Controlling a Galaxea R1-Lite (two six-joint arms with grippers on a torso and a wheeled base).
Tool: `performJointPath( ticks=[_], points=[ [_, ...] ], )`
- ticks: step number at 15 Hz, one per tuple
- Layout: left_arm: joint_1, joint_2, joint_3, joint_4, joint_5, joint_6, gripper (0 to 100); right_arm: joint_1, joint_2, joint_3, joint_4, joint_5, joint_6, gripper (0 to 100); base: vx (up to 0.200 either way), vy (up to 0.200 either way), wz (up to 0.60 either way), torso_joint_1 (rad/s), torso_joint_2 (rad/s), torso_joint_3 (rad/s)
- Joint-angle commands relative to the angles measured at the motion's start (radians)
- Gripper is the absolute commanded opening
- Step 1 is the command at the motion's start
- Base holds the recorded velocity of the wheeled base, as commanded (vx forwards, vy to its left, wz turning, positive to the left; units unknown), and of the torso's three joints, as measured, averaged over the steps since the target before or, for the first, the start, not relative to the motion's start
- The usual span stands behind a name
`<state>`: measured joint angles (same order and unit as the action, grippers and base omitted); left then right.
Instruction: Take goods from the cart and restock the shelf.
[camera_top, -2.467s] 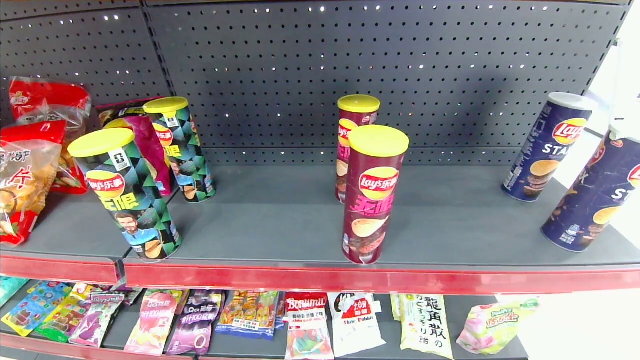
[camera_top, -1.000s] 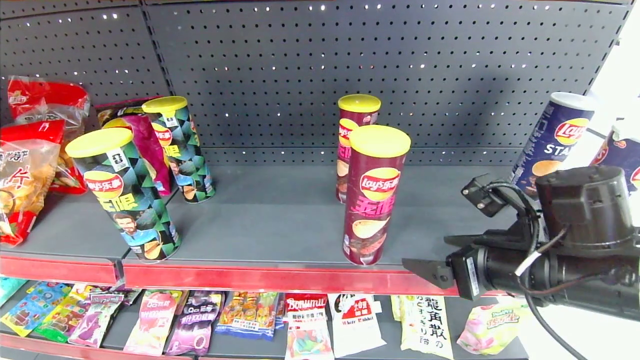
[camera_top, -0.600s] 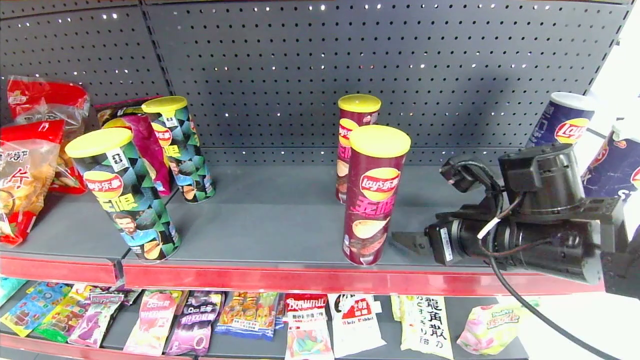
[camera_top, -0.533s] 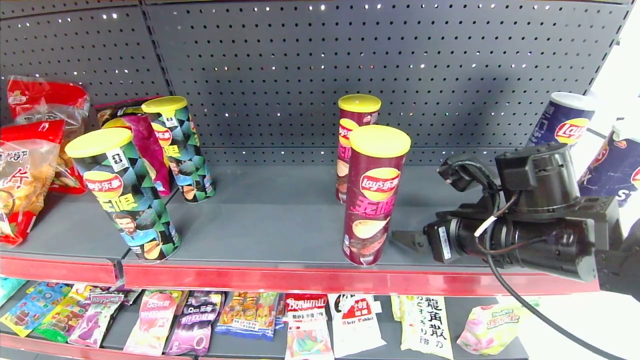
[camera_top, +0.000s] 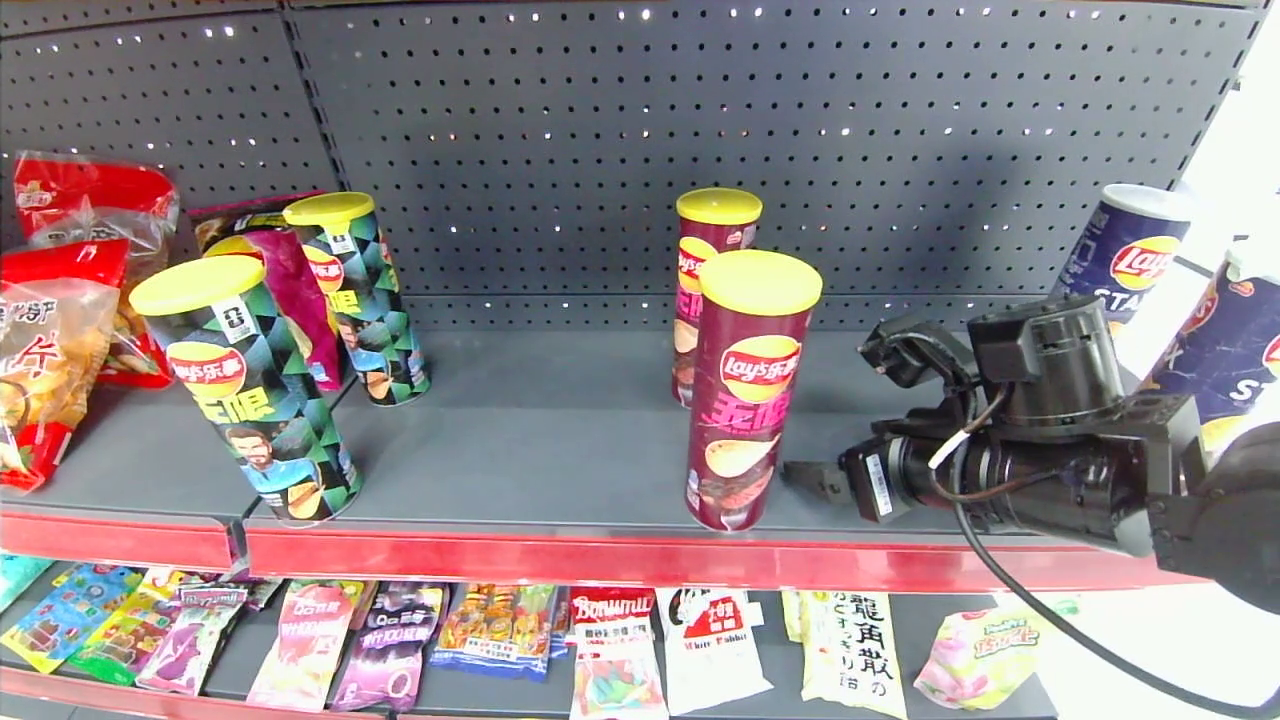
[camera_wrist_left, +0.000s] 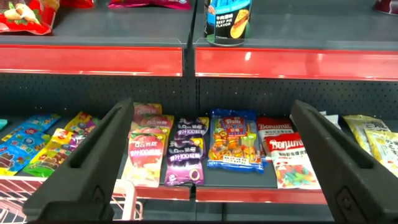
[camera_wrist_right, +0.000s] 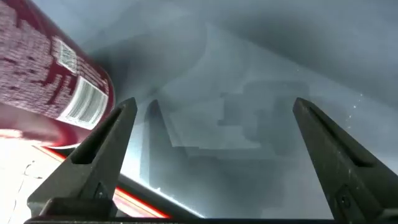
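Over the shelf (camera_top: 560, 440), I find my right gripper (camera_top: 808, 479) spread wide and empty just beside the upright maroon can (camera_top: 745, 400) at the front edge, while my left gripper (camera_wrist_left: 212, 107), likewise spread and empty, faces the snack packets (camera_wrist_left: 233, 140) on the tier below.

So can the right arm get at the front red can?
Probably yes: the right gripper is open, close beside the front red can, nothing between them. The can sits outside its fingers, so it must shift sideways.
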<state>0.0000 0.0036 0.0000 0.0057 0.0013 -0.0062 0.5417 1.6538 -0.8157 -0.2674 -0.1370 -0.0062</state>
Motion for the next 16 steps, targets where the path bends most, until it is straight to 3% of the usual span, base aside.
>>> performJointPath(
  ticks=[1,16],
  points=[
    [0.0,-0.001,0.0,0.0,0.0,0.0,100,0.004,0.007,-0.002,-0.001,0.0,0.002,100,0.0,0.0,0.0,0.0,0.0,0.0],
    [0.0,-0.001,0.0,0.0,0.0,0.0,100,0.063,0.041,-0.026,-0.018,-0.001,0.005,100,0.0,0.0,0.0,0.0,0.0,0.0]
  ],
)
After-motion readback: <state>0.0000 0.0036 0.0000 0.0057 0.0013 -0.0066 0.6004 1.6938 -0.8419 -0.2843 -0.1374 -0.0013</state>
